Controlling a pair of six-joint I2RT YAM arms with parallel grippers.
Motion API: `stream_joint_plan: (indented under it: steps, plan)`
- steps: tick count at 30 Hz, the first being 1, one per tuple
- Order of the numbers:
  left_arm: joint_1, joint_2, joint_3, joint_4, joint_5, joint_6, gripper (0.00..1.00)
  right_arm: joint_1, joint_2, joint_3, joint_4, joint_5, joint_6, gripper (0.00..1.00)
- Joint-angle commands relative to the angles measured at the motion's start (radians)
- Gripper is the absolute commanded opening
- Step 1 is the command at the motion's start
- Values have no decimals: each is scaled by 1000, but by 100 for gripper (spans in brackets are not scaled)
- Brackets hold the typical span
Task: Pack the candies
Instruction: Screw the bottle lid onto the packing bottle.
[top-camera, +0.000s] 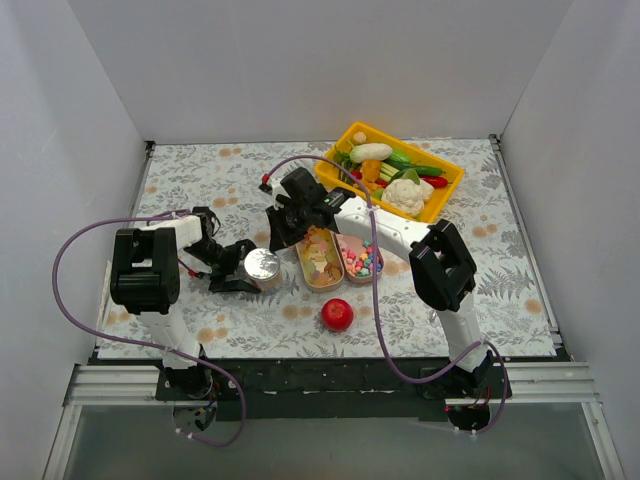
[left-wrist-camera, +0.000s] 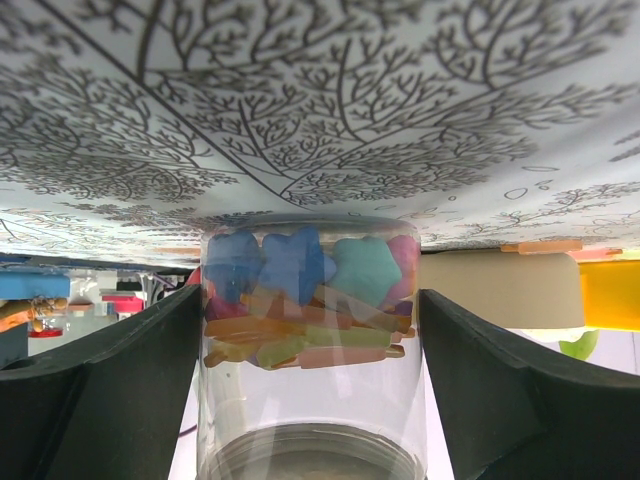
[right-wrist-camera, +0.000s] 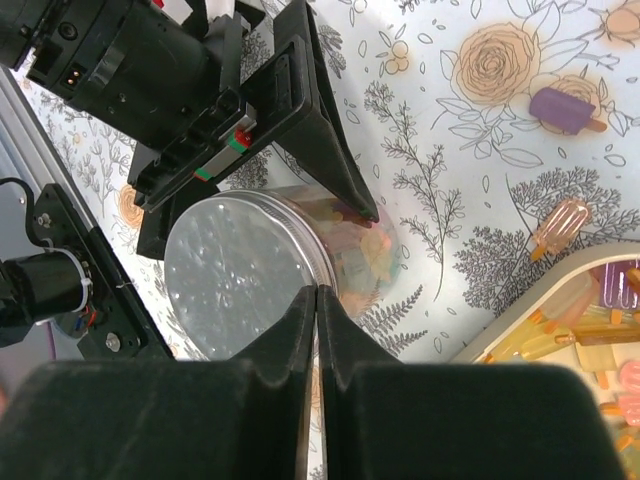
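The table (top-camera: 200, 180) under me wears a matte cloth printed with grey branching leaves and peach roses, with small ice lollies lying loose on it. At its back edge sits a yellow bin (top-camera: 450, 175), a glossy rectangular plastic box heaped with toy vegetables (top-camera: 405, 192), among them a bumpy white cauliflower.

In the middle lies a beige tray (top-camera: 299, 265) made of two long oval wells side by side, smooth with rounded rims. The candies (top-camera: 322, 258) fill its left well: small amber, orange and pale yellow pieces, translucent, some shaped like sticks. The right well holds tiny beads (top-camera: 362, 260) in pink, blue and white. From my right wrist the tray's rim (right-wrist-camera: 540, 300) and a few candies (right-wrist-camera: 590, 325) show at the lower right.

Just left of the tray stands a round clear jar (top-camera: 262, 268) with a flat silvery lid that looks like dimpled metal, though glare makes that hard to judge. My left hand (top-camera: 250, 268) holds it, one black finger pressed on each side of the clear wall. Through that wall (left-wrist-camera: 310, 330) I see blue and teal star shapes over orange and yellow sticks.

My right hand (right-wrist-camera: 317, 320) hangs just above the jar's lid (right-wrist-camera: 240, 275), its two black fingers pressed flat together along a thin seam.

A glossy red toy fruit (top-camera: 337, 314) rests near the front edge, apart from the tray.
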Motion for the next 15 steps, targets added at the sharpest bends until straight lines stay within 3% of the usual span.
stream_joint_plan:
  steps: [1, 8, 15]
  plan:
    - [-39, 175, -93, 64, 156, 7, 71, 17, 0, -18, -6, -39, -21, 5]
    - [-40, 180, -87, 63, 156, 7, 71, 38, -1, -47, -43, -56, -29, 1]
    - [-40, 184, -82, 66, 157, 4, 71, 49, -84, -202, 0, -42, 8, 1]
